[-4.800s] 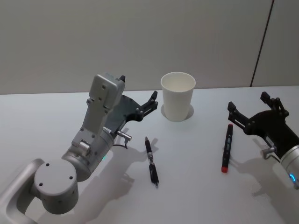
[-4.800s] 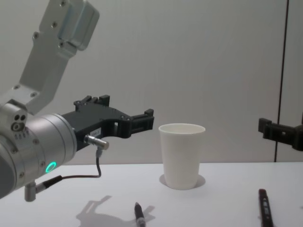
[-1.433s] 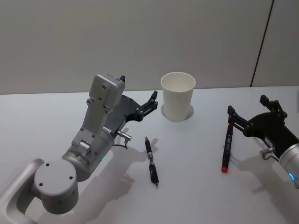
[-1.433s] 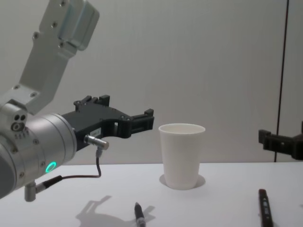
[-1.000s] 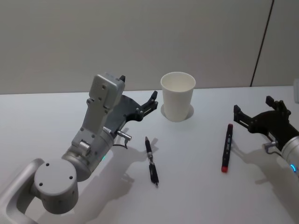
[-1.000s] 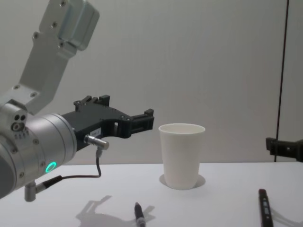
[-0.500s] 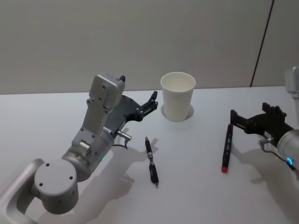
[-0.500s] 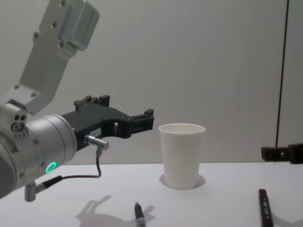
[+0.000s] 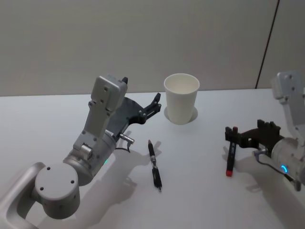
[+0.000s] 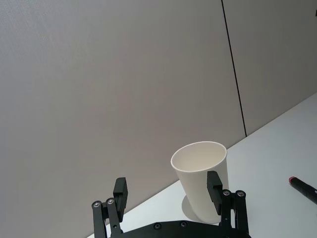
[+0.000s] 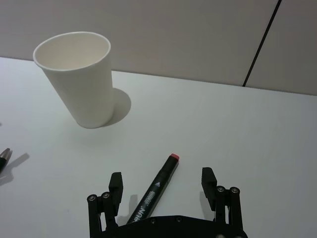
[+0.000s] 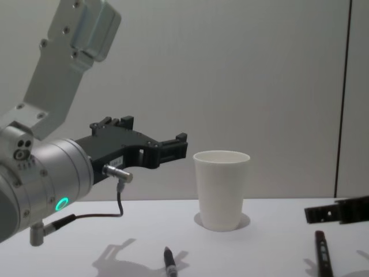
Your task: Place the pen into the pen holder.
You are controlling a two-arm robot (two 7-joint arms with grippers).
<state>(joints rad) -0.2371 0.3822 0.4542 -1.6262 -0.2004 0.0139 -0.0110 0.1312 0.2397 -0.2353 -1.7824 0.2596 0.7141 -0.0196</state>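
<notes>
Right tool (image 11: 162,177): fingers spread wide, holding nothing. It sits low over the counter (image 9: 200,195) on the right side and points toward the middle. In the right wrist view, one finger is on each side of the marker pen (image 11: 152,192), with a gap on both sides and no contact visible. I can't tell whether the fingertips reach the counter.

The marker pen is black with a red end and lies flat on the counter. It runs roughly front to back, with its far part between the right tool's fingers and the rest stretching back under the tool toward the robot. It is well apart from the pen holder (image 9: 181,104), to the holder's right and nearer the robot.

Left tool (image 10: 167,184): also wide open and empty. It is held up off the counter just left of the pen holder, pointing at it without touching.

The counter is plain white and matte. Behind it is a plain grey wall with a dark vertical seam (image 9: 267,43) on the right.

The pen holder is a white paper cup standing upright at the back centre of the counter. The visible part of its inside is bare white.

A second pen (image 9: 154,164), black and slim, lies flat at the centre of the counter. It is in front of the pen holder, between the two arms, and touches neither tool.
</notes>
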